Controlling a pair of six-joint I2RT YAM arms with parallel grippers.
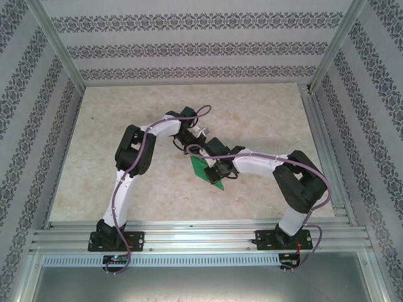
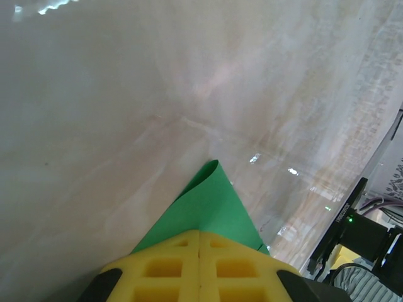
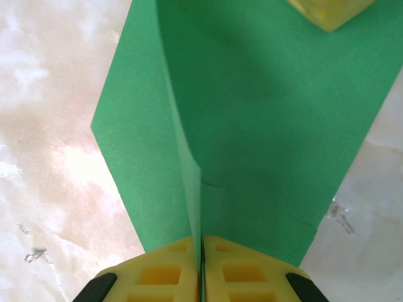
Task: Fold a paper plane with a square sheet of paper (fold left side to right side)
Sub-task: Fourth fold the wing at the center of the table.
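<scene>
The square sheet of paper [image 1: 201, 167] is bright green and sits mid-table between the two arms, partly under the right wrist. In the right wrist view the sheet of paper [image 3: 264, 126] has its left flap standing up. That flap's edge runs into my right gripper [image 3: 202, 239], which is shut on it. My left gripper [image 2: 199, 233] is shut too, with a curled corner of the paper [image 2: 211, 201] coming out from its tips. Its yellow fingertips [image 3: 324, 12] rest at the sheet's far end. From above, the left gripper [image 1: 203, 136] and the right gripper [image 1: 215, 168] stand close together over the sheet.
The table [image 1: 264, 119] is pale and marble-patterned, with patterned walls on three sides. Aluminium rails [image 1: 201, 236] run along the near edge, and a rail [image 1: 324, 151] runs down the right side. Part of the right arm [image 2: 352, 233] shows at the left wrist view's lower right.
</scene>
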